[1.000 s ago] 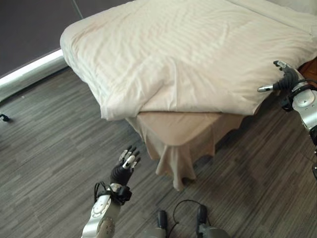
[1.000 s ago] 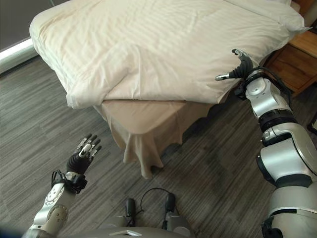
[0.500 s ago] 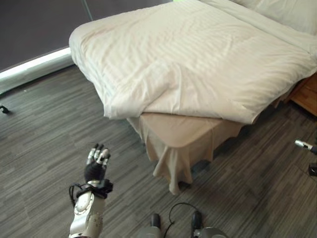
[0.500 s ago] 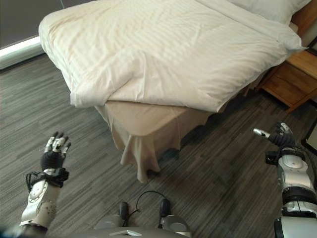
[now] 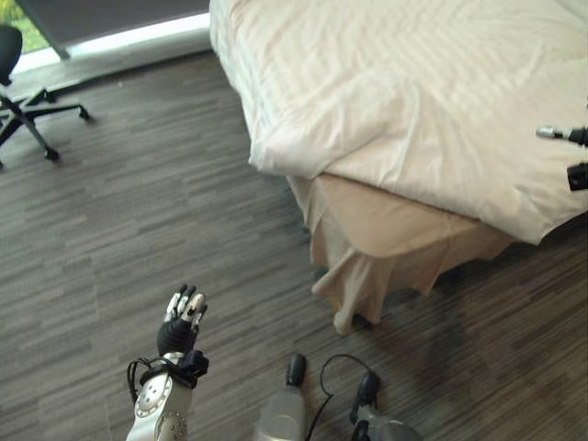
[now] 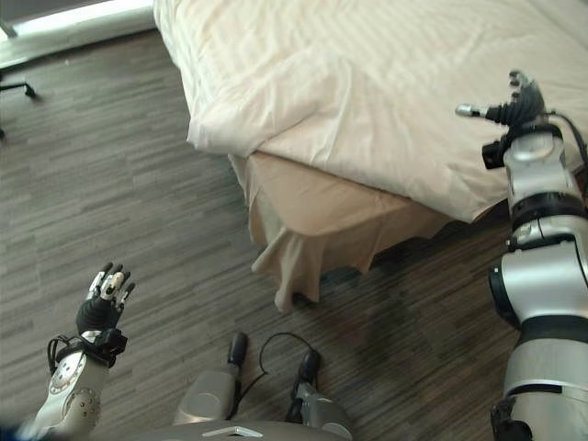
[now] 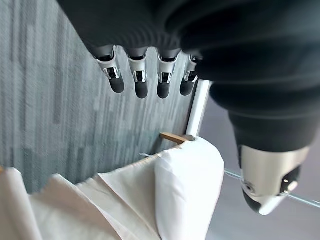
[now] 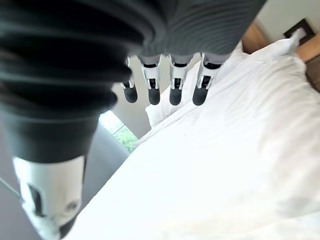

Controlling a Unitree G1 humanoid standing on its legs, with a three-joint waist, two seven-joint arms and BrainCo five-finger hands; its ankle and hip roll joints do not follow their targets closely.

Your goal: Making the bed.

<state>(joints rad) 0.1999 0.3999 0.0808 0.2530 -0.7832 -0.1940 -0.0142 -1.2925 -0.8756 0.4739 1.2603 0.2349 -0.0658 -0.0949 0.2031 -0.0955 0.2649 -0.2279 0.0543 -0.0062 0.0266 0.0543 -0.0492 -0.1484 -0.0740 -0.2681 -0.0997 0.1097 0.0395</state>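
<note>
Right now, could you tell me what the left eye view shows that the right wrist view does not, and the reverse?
Left eye view: the black swivel office chair on the grey wood-grain floor, the beige bed skirt, and the left hand, open over the floor. Right wrist view: a plump white pillow at the bed's head. Both: the white striped duvet and the open right hand.

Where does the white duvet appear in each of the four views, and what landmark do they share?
Left eye view: white duvet across the upper right.
Right eye view: it spans the top.
Left wrist view: it lies past the fingers.
Right wrist view: it spreads beneath the fingers.
Shared landmark: the bed.
</note>
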